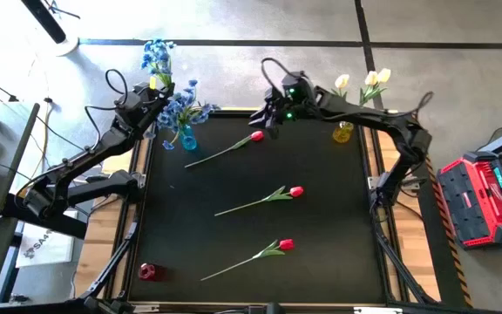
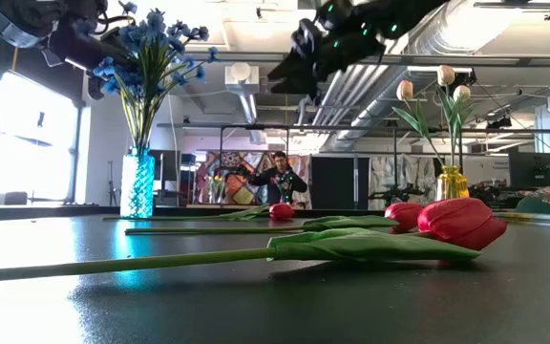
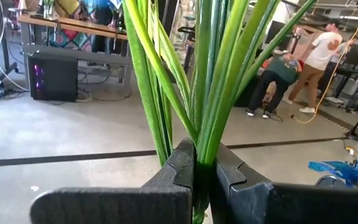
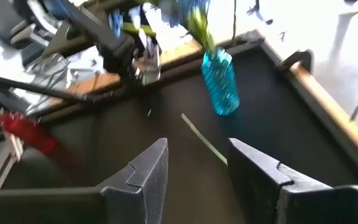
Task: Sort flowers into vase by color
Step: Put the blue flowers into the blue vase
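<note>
My left gripper [image 1: 152, 90] hovers at the table's far left corner, shut on a spray of small blue blossoms [image 1: 158, 55]. Just near of it stands the blue vase [image 1: 187, 138], which holds more blue sprays [image 1: 181, 109]. My right gripper [image 1: 268, 115] is open and empty, above the blossom end of the farthest red tulip [image 1: 257, 136]. In the right wrist view a green stem [image 4: 204, 142] lies below the open fingers. Two more red tulips [image 1: 295, 191] [image 1: 286, 245] lie flat on the table. Cream tulips [image 1: 373, 80] stand in a yellow vase [image 1: 343, 133]. My left gripper pinches a bundle of several green stems [image 3: 199, 152] of the blue spray between its two fingers. The stems and leaves fan out beyond the fingertips [image 3: 182, 163]. The spray is lifted clear of the table, with its blossoms past the table's far left edge.
A small red vase [image 1: 149, 271] stands at the near left corner. The dark tabletop has a raised wooden rim [image 1: 377, 166]. A red case [image 1: 486, 196] sits off the table's right side. People stand in the room beyond [image 3: 319, 59].
</note>
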Robot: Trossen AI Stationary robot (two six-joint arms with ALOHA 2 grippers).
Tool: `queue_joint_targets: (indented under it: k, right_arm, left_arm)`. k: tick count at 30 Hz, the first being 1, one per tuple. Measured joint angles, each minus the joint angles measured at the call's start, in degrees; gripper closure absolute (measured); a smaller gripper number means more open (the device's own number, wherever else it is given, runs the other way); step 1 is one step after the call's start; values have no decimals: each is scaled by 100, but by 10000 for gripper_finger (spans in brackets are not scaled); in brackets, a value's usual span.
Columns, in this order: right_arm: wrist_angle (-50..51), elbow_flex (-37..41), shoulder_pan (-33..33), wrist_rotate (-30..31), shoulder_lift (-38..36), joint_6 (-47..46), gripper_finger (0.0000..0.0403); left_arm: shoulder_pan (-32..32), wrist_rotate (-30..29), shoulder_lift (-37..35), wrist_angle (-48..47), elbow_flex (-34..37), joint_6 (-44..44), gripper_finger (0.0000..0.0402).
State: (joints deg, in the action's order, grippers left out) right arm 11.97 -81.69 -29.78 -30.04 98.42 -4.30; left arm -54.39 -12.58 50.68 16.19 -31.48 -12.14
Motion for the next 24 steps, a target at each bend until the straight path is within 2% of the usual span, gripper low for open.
queue_joint_targets:
  k: [4, 7, 12, 18, 24]
  right_arm:
    - [-190, 2, -44, -419, 395, 24, 251]
    - [-450, 2, -61, -627, 544, 25, 251]
    - [-1438, 2, -61, -740, 814, -113, 251]
    - [-2495, 2, -24, -698, 1343, -572, 251]
    - [-3017, 2, 63, -632, 1768, -362, 250]
  left_arm:
    - [0, 44, 0, -120, -2, -201, 401]
    - [0, 322, 5, -241, -2, -160, 401]
    - [2, 767, 22, -330, -2, 24, 401]
    - [-92, 616, 20, -258, -3, 286, 401]
    - [-428, 718, 20, -30, -4, 359, 401]
